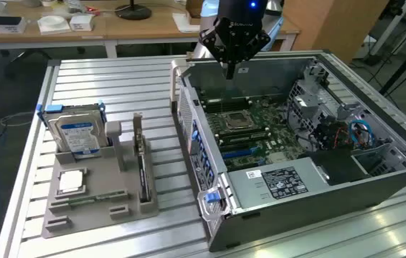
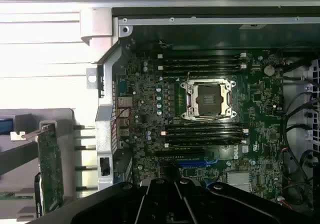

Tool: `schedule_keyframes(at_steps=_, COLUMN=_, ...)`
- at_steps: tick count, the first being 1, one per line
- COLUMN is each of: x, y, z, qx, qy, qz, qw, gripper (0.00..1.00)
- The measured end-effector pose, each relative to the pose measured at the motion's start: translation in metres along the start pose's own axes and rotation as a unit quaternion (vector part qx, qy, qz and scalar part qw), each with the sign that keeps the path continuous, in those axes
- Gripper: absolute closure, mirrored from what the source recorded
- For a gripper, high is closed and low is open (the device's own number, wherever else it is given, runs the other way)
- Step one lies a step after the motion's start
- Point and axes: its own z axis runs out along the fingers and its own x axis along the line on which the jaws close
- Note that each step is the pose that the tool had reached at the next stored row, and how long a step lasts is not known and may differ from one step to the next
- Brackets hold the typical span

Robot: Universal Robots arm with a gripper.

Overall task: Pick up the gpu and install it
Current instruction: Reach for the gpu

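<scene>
The gpu (image 1: 140,161) stands on edge in a slot of the grey holder (image 1: 95,212) on the exterior view's left, beside the open computer case (image 1: 275,185). In the wrist view the gpu (image 2: 50,171) is a green card with a silver end bracket. My gripper (image 1: 228,71) hangs over the motherboard in the case, well away from the gpu, with its fingers pressed together and nothing between them. The wrist view looks down past the black shut gripper (image 2: 175,196) onto the motherboard (image 2: 260,104).
A hard drive (image 1: 78,134) with a blue label stands at the holder's far end, with a processor chip (image 1: 70,181) and a memory stick (image 1: 88,198) lying in front. The board carries a CPU socket (image 2: 207,99) and a blue slot (image 2: 192,162). Cluttered desks stand behind.
</scene>
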Motion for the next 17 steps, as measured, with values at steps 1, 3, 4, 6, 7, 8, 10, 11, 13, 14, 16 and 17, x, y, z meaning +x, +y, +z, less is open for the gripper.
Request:
schedule_keyframes(at_steps=1, x=0.0000, y=0.0002, z=-0.0002, qx=0.0000, qy=-0.0001, qz=0.003, qw=1.0000, gripper=0.89)
schedule_keyframes(at_steps=3, x=0.0001, y=0.0003, z=-0.0002, qx=0.0000, qy=-0.0003, qz=0.005, qw=1.0000, gripper=0.89)
schedule_keyframes(at_steps=4, x=0.0001, y=0.0004, z=-0.0003, qx=0.0000, qy=-0.0002, qz=0.005, qw=1.0000, gripper=0.89)
schedule_keyframes(at_steps=6, x=0.0000, y=0.0004, z=-0.0003, qx=0.0000, qy=-0.0002, qz=0.005, qw=1.0000, gripper=0.89)
schedule_keyframes(at_steps=7, x=0.0001, y=0.0004, z=-0.0003, qx=0.0000, qy=-0.0002, qz=0.005, qw=1.0000, gripper=0.89)
schedule_keyframes(at_steps=8, x=0.0000, y=0.0004, z=-0.0003, qx=0.0001, qy=-0.0002, qz=0.005, qw=1.0000, gripper=0.89)
schedule_keyframes(at_steps=10, x=0.0000, y=0.0004, z=-0.0003, qx=0.0001, qy=-0.0002, qz=0.005, qw=1.0000, gripper=0.89)
schedule_keyframes(at_steps=11, x=0.0000, y=0.0004, z=-0.0004, qx=0.0001, qy=-0.0002, qz=0.005, qw=1.0000, gripper=0.89)
schedule_keyframes(at_steps=13, x=0.0000, y=0.0004, z=-0.0003, qx=0.0000, qy=-0.0002, qz=0.005, qw=1.0000, gripper=0.89)
schedule_keyframes(at_steps=14, x=0.0000, y=0.0004, z=-0.0003, qx=0.0000, qy=-0.0002, qz=0.005, qw=1.0000, gripper=0.89)
schedule_keyframes(at_steps=16, x=0.0006, y=0.0004, z=-0.0003, qx=0.0001, qy=-0.0003, qz=0.005, qw=1.0000, gripper=0.89)
schedule_keyframes(at_steps=17, x=0.0023, y=0.0002, z=-0.0004, qx=0.0002, qy=-0.0002, qz=0.005, qw=1.0000, gripper=0.89)
